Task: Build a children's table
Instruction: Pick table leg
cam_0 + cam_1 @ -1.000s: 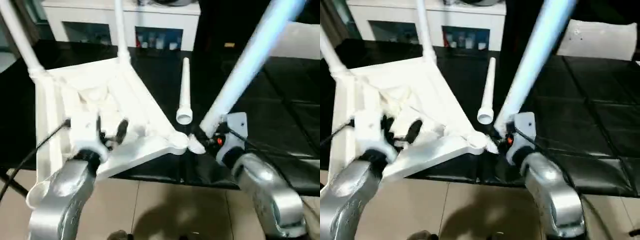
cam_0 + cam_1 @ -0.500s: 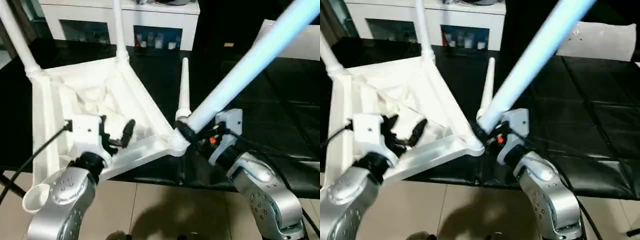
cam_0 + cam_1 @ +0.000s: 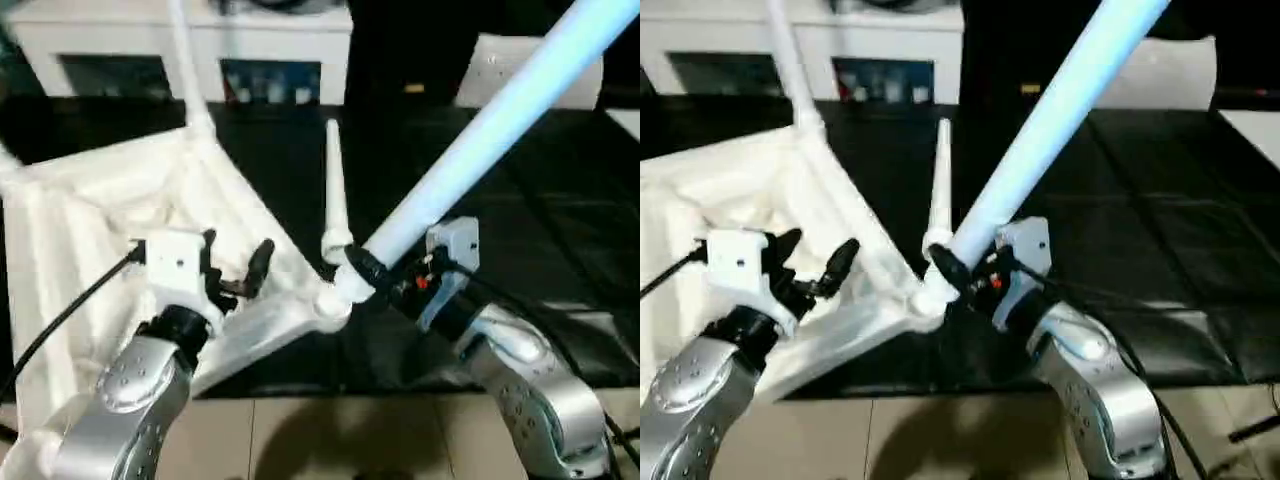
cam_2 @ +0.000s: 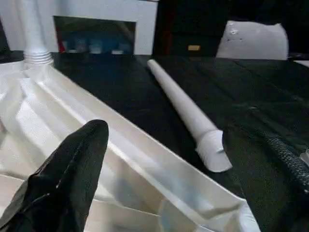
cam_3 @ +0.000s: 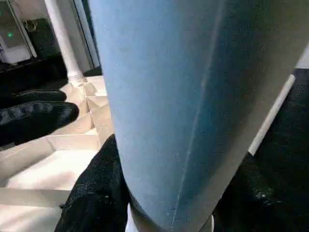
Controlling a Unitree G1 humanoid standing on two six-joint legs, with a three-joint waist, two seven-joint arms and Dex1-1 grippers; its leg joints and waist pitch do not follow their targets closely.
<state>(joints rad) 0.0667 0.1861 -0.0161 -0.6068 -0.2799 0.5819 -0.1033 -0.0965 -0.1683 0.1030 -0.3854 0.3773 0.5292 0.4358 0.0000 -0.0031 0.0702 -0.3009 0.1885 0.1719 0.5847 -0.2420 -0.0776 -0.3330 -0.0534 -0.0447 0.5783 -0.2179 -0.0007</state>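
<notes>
Since a second ago the right gripper (image 3: 362,268), clamped on the thick end of a leg (image 3: 480,130), has brought that end from just beside the tabletop's (image 3: 90,210) near corner socket (image 3: 328,300) onto it, the leg slanting up and away. The left gripper (image 3: 236,268) hovers spread and empty over the ribbed underside; a spare leg (image 3: 333,195) lies just beyond the socket. The leg looks light, stiff and slick, so gripping low by the socket seems best.

One upturned white table top (image 3: 120,215) lies on the bench (image 3: 560,240). Four white legs are countable: two standing in the table top's far corners (image 3: 185,70), one slanting up from its near corner (image 3: 480,130), and one lying loose (image 3: 333,195) just beside that corner. Two grippers: left (image 3: 235,270), right (image 3: 385,280).
</notes>
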